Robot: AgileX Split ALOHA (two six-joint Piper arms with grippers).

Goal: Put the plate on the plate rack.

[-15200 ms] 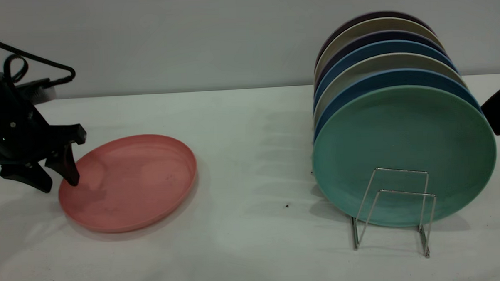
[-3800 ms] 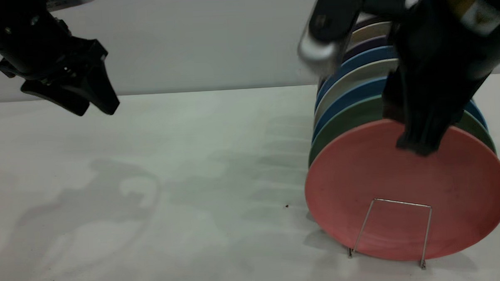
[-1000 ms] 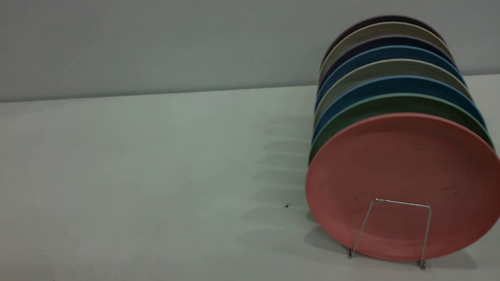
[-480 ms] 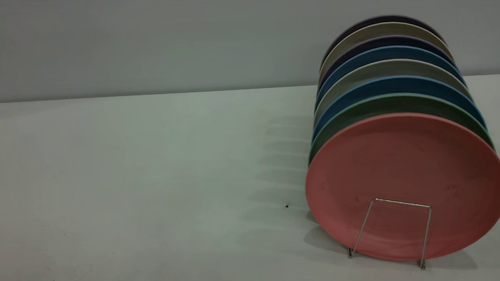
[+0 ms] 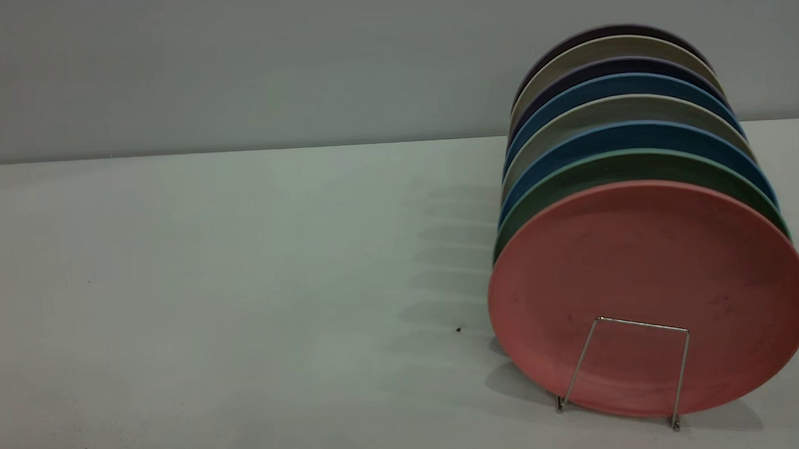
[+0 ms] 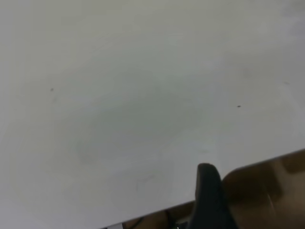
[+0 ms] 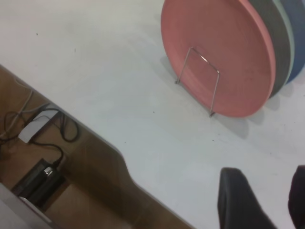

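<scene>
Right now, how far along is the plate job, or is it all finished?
It looks finished. The pink plate stands on edge at the front of the rack, behind the front wire loop and leaning on the green plate. Nothing is in hand: neither gripper shows in the exterior view. The right gripper hangs open, away from the rack, near the table's edge. Nothing appears left to do.

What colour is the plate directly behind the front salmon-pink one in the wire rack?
Green: the round matte plate behind the salmon-pink plastic plate. The exterior view shows it best.

Exterior level; wrists look down, perhaps high.
</scene>
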